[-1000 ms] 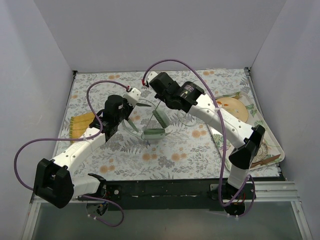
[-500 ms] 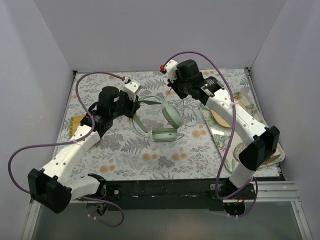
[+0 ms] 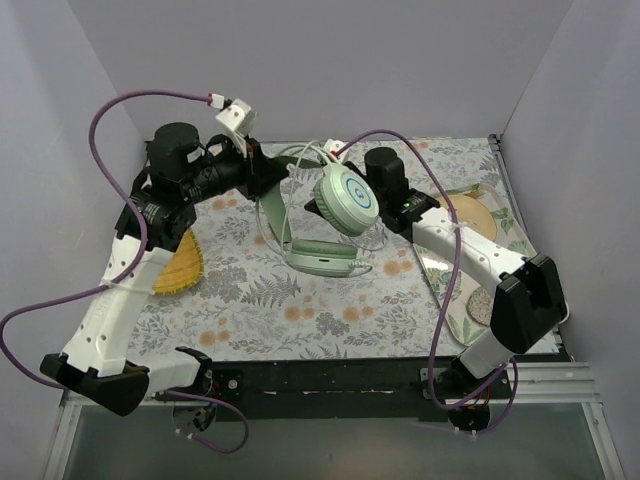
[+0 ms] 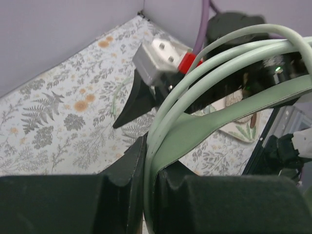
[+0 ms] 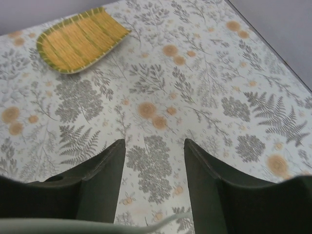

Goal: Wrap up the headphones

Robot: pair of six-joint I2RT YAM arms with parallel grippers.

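L gripper (image 3: 266, 172) is hanging raised over the back-left of the table, pointing twd the R arm. In the L wrist view its fingers (image 4: 122, 170) are pinching together on the headphones (image 3: 345, 200) at the padded headband (image 4: 219, 117), w/ the thin pale arcs of the frame running alongside the band. R gripper (image 5: 153, 144) is sitting just behind the upper cup (image 3: 346, 198) in the top view and is mostly hidden by it. The R wrist view is showing its two fingers apart w/ nothing between them, only the floral cloth (image 3: 330, 310) underneath and a thin line of cable crossing the bottom of that view. The headphones are hanging lifted betw. the two grippers near the table's middle-back. The band is curving down from the L pinch to the lower cup (image 3: 322, 258), and I can't tell whether that cup is touching the cloth. The upper cup is facing its pale blue-ringed disc twd the overhead cam, and the frame arcs are looping above the band. In the L wrist view the R wrist's white cam mount and one dark finger are showing close behind the band. Further out, a woven yellow mat (image 3: 180, 268) is lying on the cloth at left, partly under the L arm. A tray (image 3: 555, 300) w/ an orange plate (image 3: 478, 218) is sitting at the right edge, partly under the R arm.
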